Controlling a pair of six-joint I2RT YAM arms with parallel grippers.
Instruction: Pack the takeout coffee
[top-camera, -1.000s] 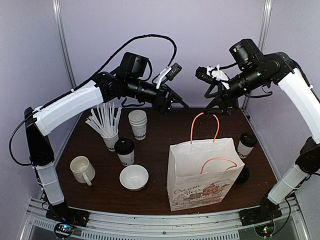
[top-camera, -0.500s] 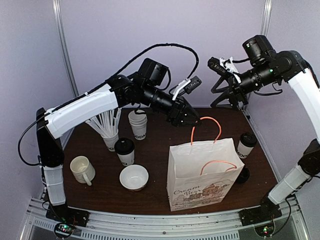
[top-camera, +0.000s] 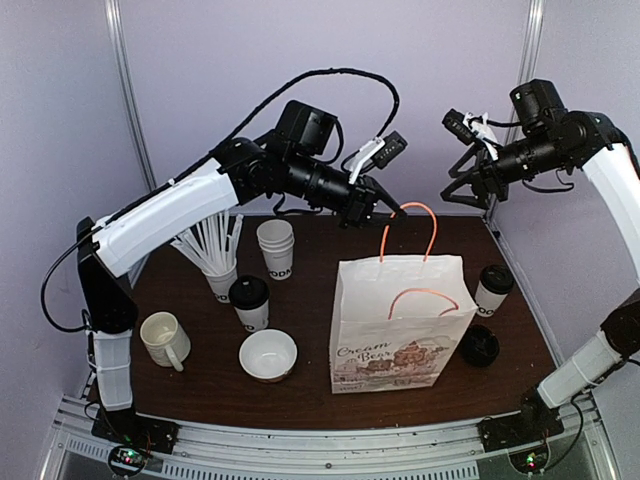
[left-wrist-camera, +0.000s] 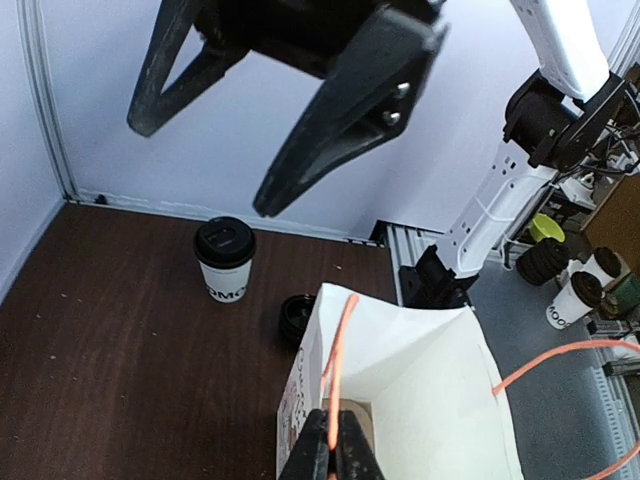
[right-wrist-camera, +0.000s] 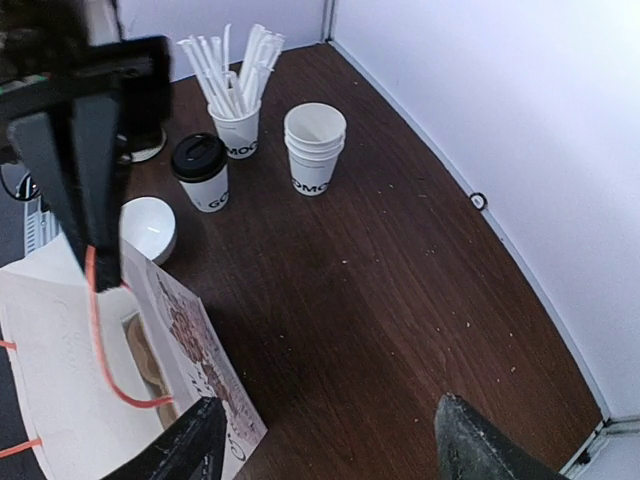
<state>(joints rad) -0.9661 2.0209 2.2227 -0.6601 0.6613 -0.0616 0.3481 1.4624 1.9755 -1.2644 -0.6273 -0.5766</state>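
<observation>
Takeout coffee: one lidded cup (top-camera: 249, 303) stands low and left of the left pincer (top-camera: 393, 208). Its wrist view shows it clenched on the orange handle (left-wrist-camera: 338, 360) of the paper bag (top-camera: 395, 330). The second cup (top-camera: 492, 290) sits under the wide-open right pincer (top-camera: 468, 198), near the table edge (top-camera: 525, 325).

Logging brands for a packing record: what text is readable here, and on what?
"Cream Bear" (script, uncertain): paper bag.
"OMO", cut off by the curve: lidded cup beside the bag.
"GO", cut off: second lidded cup.
"MOC", cut off: stack of lidless cups, and straw cup.
Bag's finer print: too blurred to read.
</observation>
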